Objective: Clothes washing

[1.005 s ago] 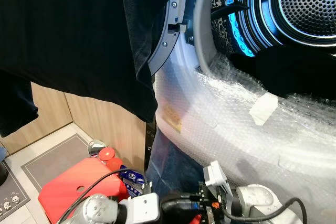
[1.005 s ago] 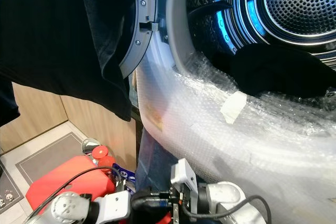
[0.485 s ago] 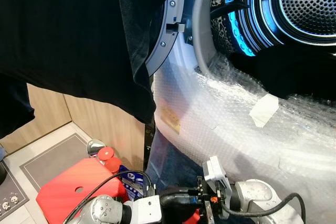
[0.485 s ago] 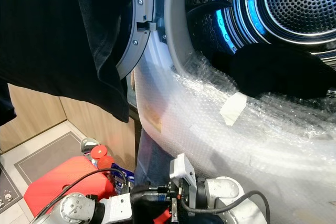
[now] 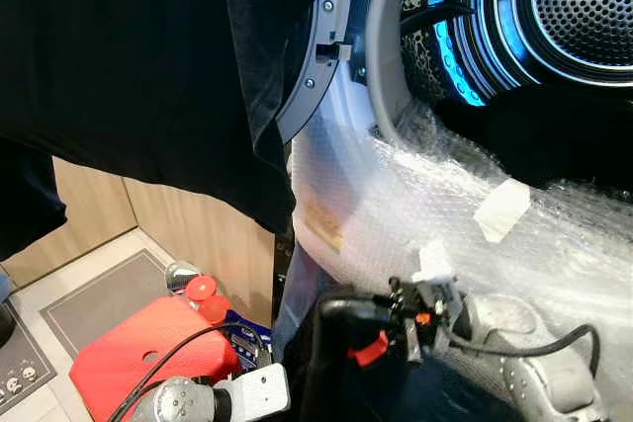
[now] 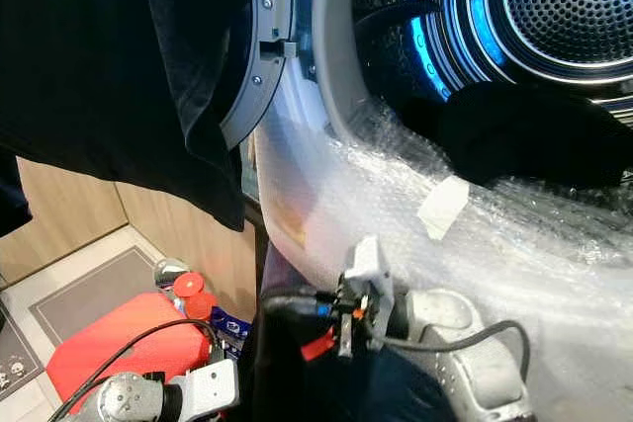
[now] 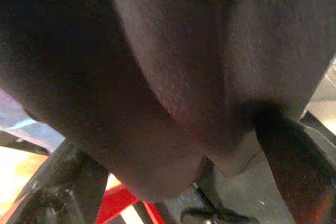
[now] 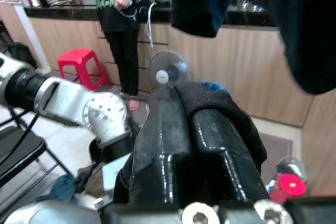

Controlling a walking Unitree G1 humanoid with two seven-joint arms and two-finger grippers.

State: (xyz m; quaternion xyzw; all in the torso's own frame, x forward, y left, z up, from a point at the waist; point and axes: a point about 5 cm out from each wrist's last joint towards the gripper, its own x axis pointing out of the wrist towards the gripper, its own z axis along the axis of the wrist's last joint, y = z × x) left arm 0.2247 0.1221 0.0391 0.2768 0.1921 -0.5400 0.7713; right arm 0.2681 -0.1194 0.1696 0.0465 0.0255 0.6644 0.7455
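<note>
Loading step: my right gripper (image 8: 194, 145) is clenched on dark cloth (image 8: 220, 103), low below the washer drum (image 5: 554, 17). Left gripper (image 7: 173, 145) buried in fabric, can't tell its grip. Next: lift over bubble-wrapped rim (image 5: 415, 195), w/o snagging.

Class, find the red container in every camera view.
Left eye view: red container, lower left, on the floor.
Right eye view: lower left too.
Right wrist view: its red cap, before the wooden cabinet front.
Left wrist view: probably the red patch under the dark cloth.
Shared landmark: the wooden cabinet front.
</note>
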